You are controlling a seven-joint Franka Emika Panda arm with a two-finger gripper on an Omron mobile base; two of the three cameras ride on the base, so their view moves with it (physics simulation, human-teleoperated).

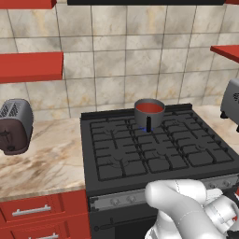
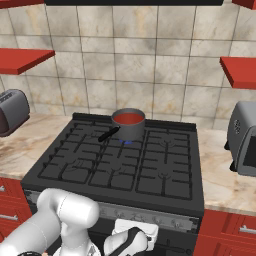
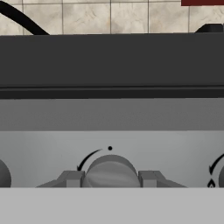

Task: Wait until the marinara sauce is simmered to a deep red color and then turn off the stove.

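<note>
Gripping the stove knob (image 3: 111,171) between its fingers, the gripper (image 3: 111,178) sits squarely on it, facing the stove (image 1: 154,149) front.

Even, shadowless light; coarse pixelated render

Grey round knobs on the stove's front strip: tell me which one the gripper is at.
The middle grey round knob in the hand view, flanked by the dark fingertips; its neighbours sit cut off at the strip's left and right edges.

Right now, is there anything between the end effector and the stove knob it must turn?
Nothing visible. In the hand view the end effector has a finger on each side of the round grey knob on the black gas stove's grey front strip.
</note>
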